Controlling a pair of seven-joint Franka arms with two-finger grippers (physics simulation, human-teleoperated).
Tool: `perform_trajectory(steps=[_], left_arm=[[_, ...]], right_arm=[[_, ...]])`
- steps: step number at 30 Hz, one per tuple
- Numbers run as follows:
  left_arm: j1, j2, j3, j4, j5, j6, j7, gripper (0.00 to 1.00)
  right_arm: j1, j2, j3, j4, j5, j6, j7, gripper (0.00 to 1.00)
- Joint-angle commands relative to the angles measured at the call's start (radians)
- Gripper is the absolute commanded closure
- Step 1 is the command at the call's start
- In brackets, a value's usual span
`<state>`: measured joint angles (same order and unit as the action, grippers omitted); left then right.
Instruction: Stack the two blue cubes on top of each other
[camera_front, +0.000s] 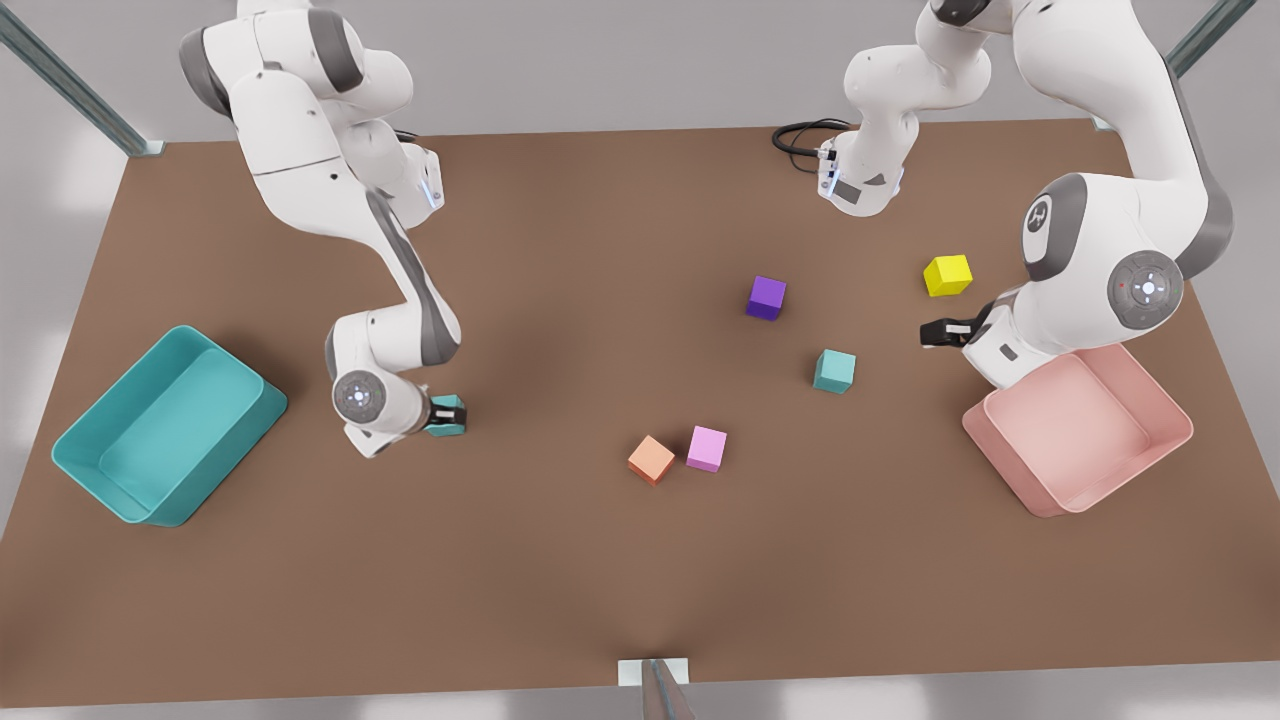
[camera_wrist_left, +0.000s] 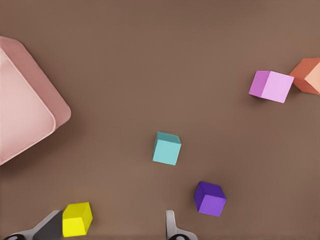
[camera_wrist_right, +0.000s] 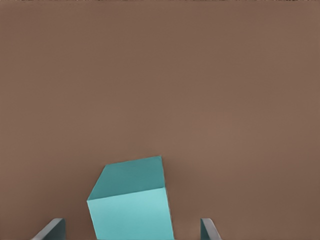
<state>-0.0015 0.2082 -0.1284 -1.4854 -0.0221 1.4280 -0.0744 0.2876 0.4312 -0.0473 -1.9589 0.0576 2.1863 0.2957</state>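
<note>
Both small matte teal cubes sit on the brown table (camera_front: 600, 560): one (camera_front: 834, 370) near the middle, the other (camera_front: 447, 415) between the right gripper's (camera_front: 452, 416) spread fingers. Left gripper (camera_front: 930, 333) hangs open by the pink tray (camera_front: 1160, 400).

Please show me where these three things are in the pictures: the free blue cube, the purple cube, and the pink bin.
free blue cube (camera_front: 834, 370), front view, on its top face.
purple cube (camera_front: 766, 297), front view, on its top face.
pink bin (camera_front: 1165, 395), front view, on its rim at the front view's right.
</note>
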Motion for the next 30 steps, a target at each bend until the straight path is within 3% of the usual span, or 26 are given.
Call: perform_trajectory(steps=[1, 9, 27, 28, 30], left_arm=[[0.000, -0.001, 0.000, 0.001, 0.001, -0.003, 0.002, 0.00], [0.000, -0.001, 0.000, 0.001, 0.001, -0.017, 0.002, 0.00], [0.001, -0.001, 0.001, -0.001, 0.001, -0.017, 0.002, 0.00], [0.001, 0.000, 0.001, -0.001, 0.001, -0.017, 0.002, 0.00], [0.001, 0.000, 0.001, -0.001, 0.001, -0.017, 0.002, 0.00]], right_arm=[[-0.001, 0.001, -0.002, 0.000, 0.002, 0.056, -0.049, 0.00], [0.001, 0.006, -0.002, -0.032, 0.001, 0.023, -0.251, 0.00], [0.028, 0.081, 0.000, -0.029, 0.001, -0.054, -0.256, 0.00], [0.028, 0.081, 0.000, -0.029, 0.002, -0.056, -0.271, 0.04], [0.027, 0.086, 0.000, -0.029, 0.002, -0.069, -0.274, 0.33]])
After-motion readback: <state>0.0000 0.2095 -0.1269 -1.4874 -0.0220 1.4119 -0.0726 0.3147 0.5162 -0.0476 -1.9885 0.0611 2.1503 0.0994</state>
